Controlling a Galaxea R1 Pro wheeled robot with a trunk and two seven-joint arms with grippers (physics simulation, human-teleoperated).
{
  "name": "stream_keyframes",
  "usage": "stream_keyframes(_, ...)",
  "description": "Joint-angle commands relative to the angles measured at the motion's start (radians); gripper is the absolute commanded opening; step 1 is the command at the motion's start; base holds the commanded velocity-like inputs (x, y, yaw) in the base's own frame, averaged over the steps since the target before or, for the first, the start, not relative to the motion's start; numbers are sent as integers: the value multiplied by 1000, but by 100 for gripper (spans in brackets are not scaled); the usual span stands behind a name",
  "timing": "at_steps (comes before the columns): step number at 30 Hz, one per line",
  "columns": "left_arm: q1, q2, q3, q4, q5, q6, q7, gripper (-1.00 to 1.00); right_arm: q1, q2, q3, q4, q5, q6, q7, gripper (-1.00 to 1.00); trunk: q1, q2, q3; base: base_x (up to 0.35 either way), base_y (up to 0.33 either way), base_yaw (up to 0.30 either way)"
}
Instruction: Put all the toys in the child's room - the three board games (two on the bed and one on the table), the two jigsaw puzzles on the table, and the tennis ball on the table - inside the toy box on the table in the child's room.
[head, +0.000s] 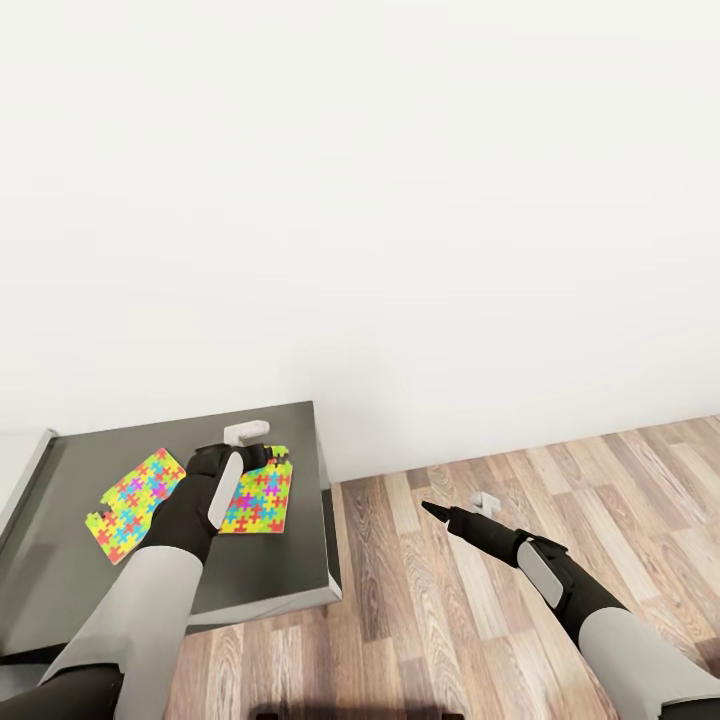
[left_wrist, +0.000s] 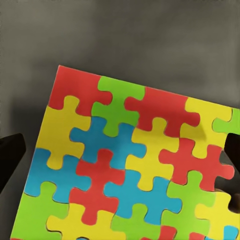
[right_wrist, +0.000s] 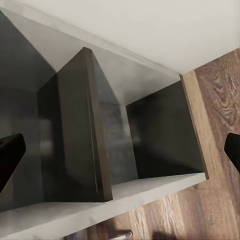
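Lying flat on the smooth dark grey table (head: 270, 580), two jagged-edged jigsaw puzzles (head: 135, 490) show interlocked colours; left gripper (head: 262, 455) jaws released above the right puzzle (left_wrist: 130, 160); right gripper (head: 432, 510) unclear, over wood-plank floor (head: 450, 620).

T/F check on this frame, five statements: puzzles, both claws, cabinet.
1. Two jigsaw puzzles lie flat on the dark grey cabinet top. True.
2. The left claw hangs over the puzzle nearer the cabinet's right edge. True; its wrist view looks straight down on that puzzle between spread fingers.
3. The left claw has lifted a puzzle off the surface. False: the panel lies flat, the claw open.
4. The right claw holds a tennis ball. False: it is empty, out over the wood floor.
5. The puzzles overlap. False: dark top shows between them.
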Motion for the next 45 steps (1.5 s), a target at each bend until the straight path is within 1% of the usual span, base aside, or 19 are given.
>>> stream_keyframes(1,0,-1,2,54,9,4,7,100,-1,-1,5,-1,-10,7,0,100,1,-1,-2,0,0,0)
stream_keyframes(12,0,-1,1,54,11,5,5,100,-1,-2,5,-1,-10,7,0,100,1,-1,-6,-21,-59,0)
stream_keyframes(28,0,-1,0,54,11,1,0,100,-1,-2,4,-1,-11,5,0,100,1,-1,-7,0,-150,0)
stream_keyframes(45,0,-1,1,54,11,0,-2,100,-1,-1,5,-1,-13,5,-1,100,1,-1,-7,0,-7,0)
